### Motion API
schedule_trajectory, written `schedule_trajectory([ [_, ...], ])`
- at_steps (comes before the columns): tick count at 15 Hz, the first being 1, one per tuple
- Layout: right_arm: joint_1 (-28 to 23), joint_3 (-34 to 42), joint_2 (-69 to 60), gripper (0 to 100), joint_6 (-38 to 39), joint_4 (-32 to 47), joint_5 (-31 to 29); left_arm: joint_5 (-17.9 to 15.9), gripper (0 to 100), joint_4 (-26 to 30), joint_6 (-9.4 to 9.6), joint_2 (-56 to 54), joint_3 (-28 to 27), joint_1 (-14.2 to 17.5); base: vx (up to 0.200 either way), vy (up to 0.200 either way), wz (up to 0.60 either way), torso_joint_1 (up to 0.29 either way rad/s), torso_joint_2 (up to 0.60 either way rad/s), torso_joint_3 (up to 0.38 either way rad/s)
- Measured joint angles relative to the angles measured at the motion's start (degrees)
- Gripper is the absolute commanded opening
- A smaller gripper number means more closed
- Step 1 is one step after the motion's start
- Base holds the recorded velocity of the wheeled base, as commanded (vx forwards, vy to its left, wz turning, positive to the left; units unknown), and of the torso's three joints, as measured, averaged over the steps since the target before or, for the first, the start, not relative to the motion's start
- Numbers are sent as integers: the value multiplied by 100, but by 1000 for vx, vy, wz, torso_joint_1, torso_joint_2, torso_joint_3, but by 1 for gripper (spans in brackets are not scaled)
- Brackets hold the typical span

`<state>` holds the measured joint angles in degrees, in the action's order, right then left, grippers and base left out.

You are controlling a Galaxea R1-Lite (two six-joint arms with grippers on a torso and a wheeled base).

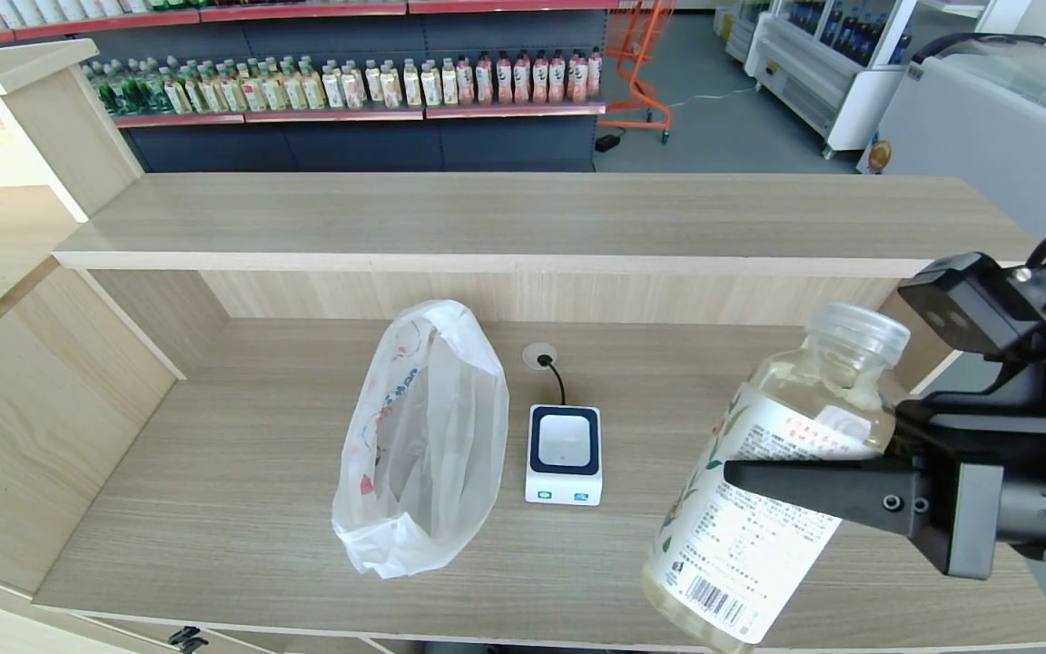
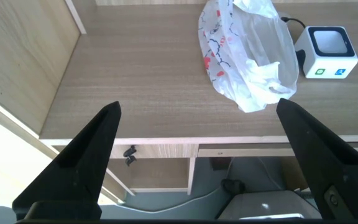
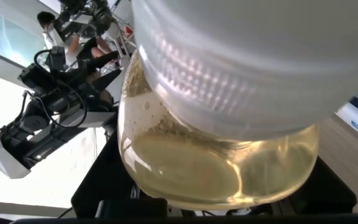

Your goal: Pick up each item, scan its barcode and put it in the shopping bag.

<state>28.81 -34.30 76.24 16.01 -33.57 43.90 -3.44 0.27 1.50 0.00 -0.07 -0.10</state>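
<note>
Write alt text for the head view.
The right hand holds a tilted bottle of pale yellow drink, barcode toward the camera, over the right of a wooden counter. A white plastic shopping bag lies open mid-counter, with a small white scanner beside it.

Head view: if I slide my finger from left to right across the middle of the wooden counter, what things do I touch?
A crinkly clear plastic shopping bag → small white square scanner with a dark blue top → clear plastic bottle of pale yellow drink with a white label.
</note>
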Motion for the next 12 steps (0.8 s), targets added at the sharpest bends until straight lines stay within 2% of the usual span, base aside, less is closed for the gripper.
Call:
schedule_trajectory([
  [12, 0, -127, -24, 0, -9, 126, 27, 0, 100, -2, 0, 0, -2, 0, 0, 0, 0, 0, 0, 0],
])
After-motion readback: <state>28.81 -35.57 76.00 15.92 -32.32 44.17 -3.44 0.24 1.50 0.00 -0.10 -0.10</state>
